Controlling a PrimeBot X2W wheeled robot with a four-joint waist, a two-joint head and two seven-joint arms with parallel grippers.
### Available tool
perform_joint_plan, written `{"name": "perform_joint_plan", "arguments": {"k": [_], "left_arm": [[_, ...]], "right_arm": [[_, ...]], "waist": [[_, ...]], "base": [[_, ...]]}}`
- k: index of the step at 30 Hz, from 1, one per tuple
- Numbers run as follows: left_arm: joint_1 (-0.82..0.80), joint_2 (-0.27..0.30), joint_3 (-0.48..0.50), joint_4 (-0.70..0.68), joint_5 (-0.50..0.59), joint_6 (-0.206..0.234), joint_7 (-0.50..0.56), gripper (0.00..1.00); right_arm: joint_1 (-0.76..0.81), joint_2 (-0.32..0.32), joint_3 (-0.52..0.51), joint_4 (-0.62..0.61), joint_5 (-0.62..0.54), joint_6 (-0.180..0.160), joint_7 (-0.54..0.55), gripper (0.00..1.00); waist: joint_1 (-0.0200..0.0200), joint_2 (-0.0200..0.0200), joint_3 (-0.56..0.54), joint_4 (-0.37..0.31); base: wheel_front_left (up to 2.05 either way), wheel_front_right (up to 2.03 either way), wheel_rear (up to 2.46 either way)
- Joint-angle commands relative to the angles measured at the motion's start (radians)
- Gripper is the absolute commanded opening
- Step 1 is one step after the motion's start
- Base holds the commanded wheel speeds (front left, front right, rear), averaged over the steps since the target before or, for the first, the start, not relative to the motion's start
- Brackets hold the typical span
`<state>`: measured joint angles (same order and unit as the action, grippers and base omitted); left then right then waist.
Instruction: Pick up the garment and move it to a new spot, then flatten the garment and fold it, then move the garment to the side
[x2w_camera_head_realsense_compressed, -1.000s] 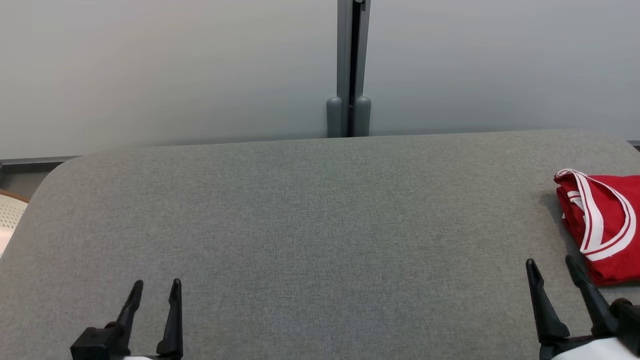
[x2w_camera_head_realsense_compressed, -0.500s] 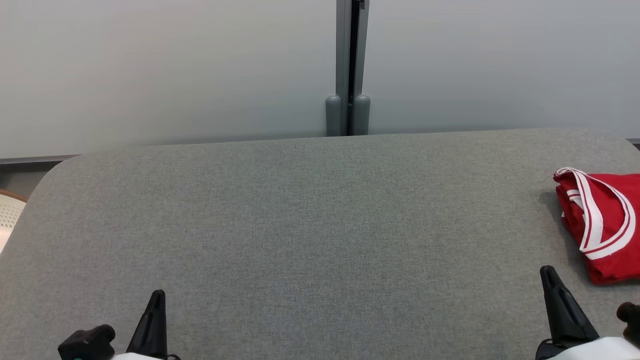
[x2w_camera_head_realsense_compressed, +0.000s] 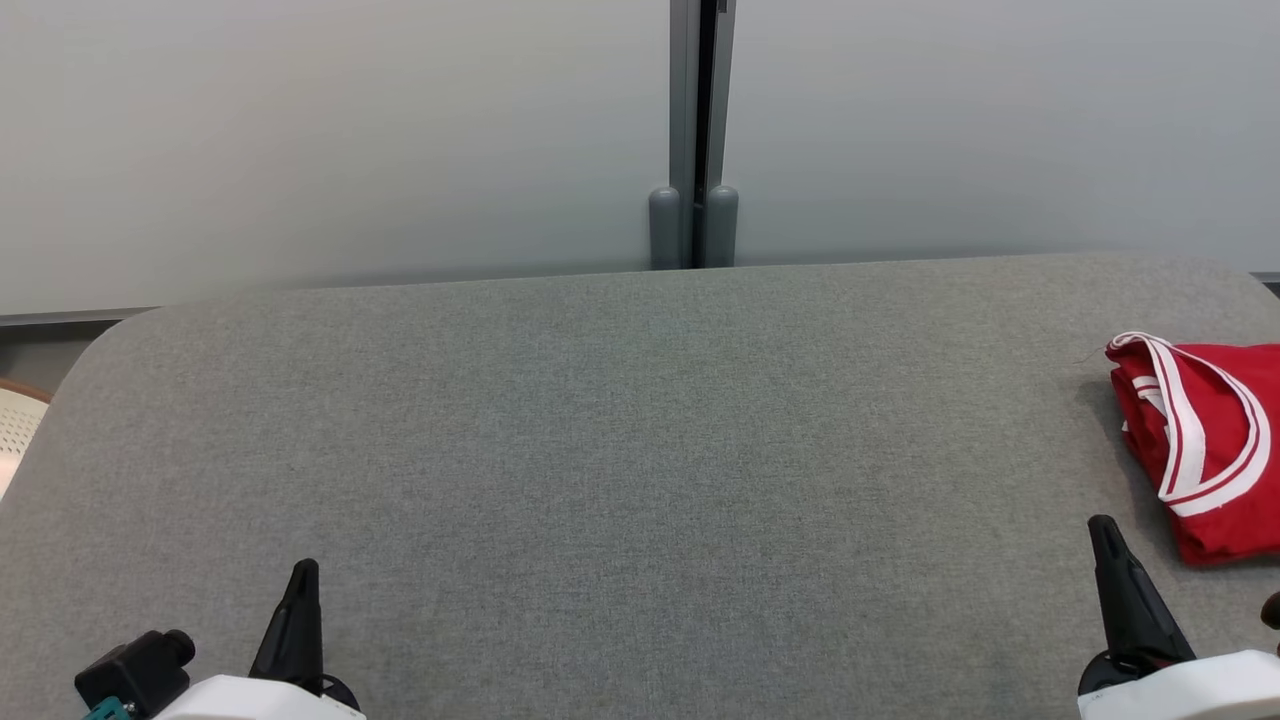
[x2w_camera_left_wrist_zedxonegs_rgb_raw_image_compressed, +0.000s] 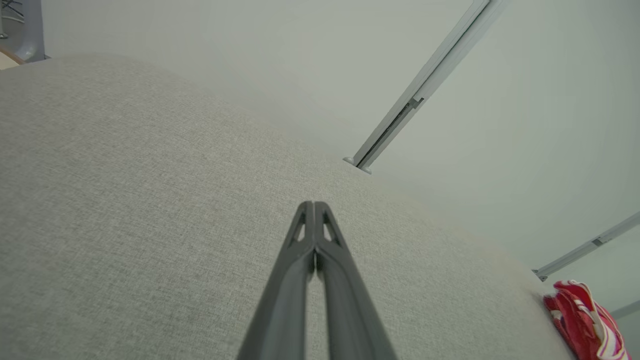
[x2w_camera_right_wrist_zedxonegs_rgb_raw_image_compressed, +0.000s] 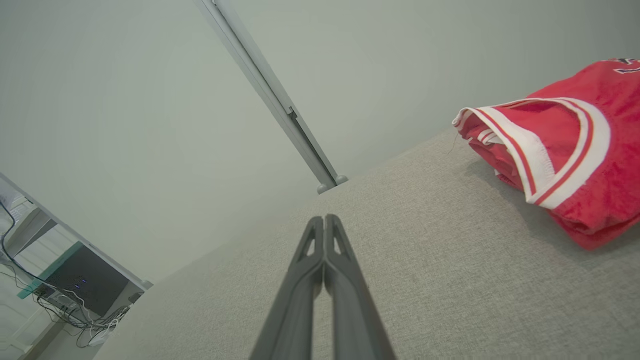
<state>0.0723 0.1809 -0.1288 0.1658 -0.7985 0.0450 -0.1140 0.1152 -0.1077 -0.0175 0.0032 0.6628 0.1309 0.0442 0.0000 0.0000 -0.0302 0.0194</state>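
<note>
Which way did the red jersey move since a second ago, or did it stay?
No. The red jersey stays by the grey table's far right corner; the wall post shifted up equally, so the camera moved.

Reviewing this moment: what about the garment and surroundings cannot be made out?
Red garment: the head view's right edge cuts it off, so its full outline is hidden.
Dark lettering on it: cropped by the right wrist view's top right corner, unreadable.
Cables and dark box: right wrist view, lower left, too small to identify.
</note>
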Motion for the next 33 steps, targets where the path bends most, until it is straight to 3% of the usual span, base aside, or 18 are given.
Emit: {"name": "perform_joint_plan", "arguments": {"k": [1, 33], "left_arm": [[-0.034, 0.005, 0.018, -0.007, -0.038, -0.010, 0.008, 0.00], [-0.100, -0.048, 0.109, 0.026, -0.371, -0.082, 0.096, 0.00]], "right_arm": [[-0.031, -0.003, -0.006, 0.000, 0.047, 0.000, 0.003, 0.00], [-0.114, 0.011, -0.031, 0.100, 0.439, 0.000, 0.020, 0.00]], "waist": [[0.0000, 0.0000, 0.001, 0.000], [0.0000, 0.0000, 0.011, -0.006]], "base": [[0.00, 0.00, 0.00], [0.00, 0.00, 0.00]]}}
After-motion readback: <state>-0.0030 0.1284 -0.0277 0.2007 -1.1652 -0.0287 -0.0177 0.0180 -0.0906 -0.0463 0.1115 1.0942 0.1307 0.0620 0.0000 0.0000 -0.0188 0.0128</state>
